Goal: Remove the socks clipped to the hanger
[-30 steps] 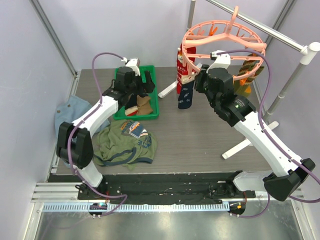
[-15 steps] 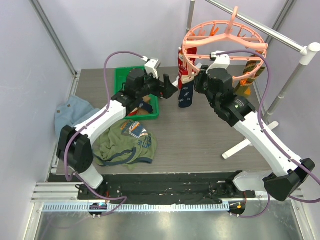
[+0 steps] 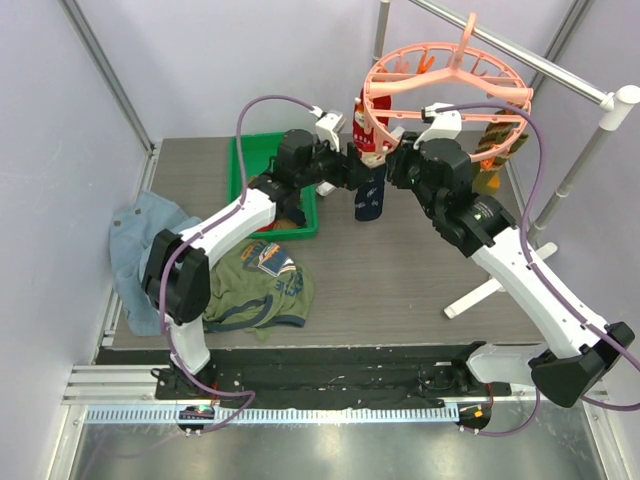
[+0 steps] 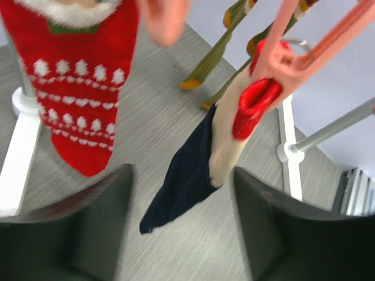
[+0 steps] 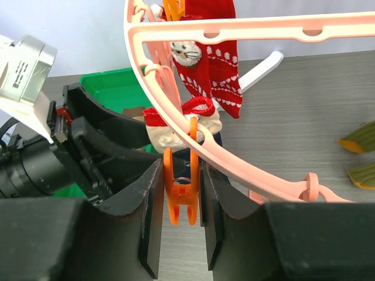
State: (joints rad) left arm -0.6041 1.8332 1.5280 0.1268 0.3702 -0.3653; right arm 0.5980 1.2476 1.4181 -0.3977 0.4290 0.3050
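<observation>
One green tray (image 3: 250, 165), upper left, holds what looks like a brown sock (image 3: 295, 212). Wide apart, the left gripper (image 4: 181, 175) straddles the navy sock (image 4: 179, 196); the right gripper (image 5: 181, 167) pinches an orange clip (image 5: 180, 205).

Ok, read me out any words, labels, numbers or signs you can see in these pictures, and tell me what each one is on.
No text can be read in any view.
Printed patch on the crumpled olive-green T-shirt: may hold lettering, too small and blurred to read.
Red knitted sock: white tree pattern only, no words.
</observation>
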